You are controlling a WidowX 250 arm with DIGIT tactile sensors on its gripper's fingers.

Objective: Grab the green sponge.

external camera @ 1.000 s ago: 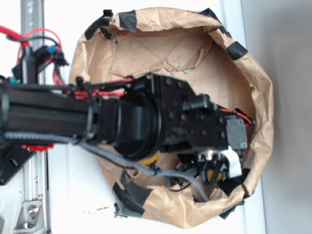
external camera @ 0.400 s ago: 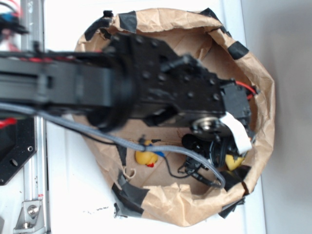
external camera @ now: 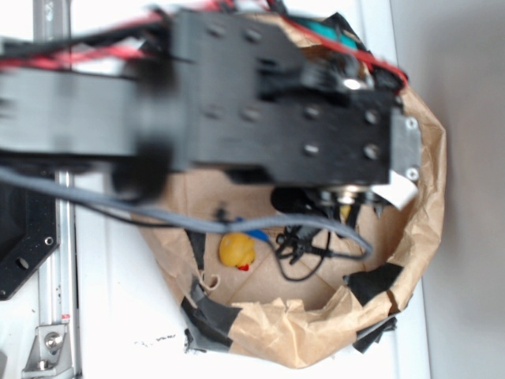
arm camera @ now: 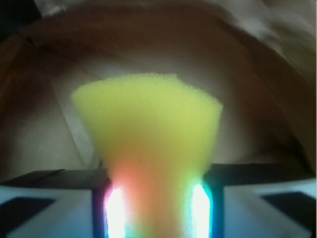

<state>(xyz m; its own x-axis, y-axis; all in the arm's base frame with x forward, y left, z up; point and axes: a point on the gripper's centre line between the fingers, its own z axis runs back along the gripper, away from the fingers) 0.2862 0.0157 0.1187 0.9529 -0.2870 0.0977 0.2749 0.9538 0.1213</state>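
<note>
Wrist view: the green sponge is seen pinched between the fingers, filling the centre of the frame, with its lower end squeezed narrow in the grip and its top fanning out wide above it. It reads yellow rather than green. Brown paper is seen behind it, blurred.

Exterior view: the sponge itself is hidden under the arm; the gripper is only partly seen at centre right, above the floor of the paper bag. A rubber duck is left lying on the bag floor at lower centre, well apart from the gripper.

Handling, as judged: the sponge is soft, light open-cell foam that is easily compressed and not fragile. The hold is taken near one narrow end, so some flop or pivot is to be expected; a grip nearer mid-body would be steadier. Slip is considered unlikely given the rough texture.
</note>
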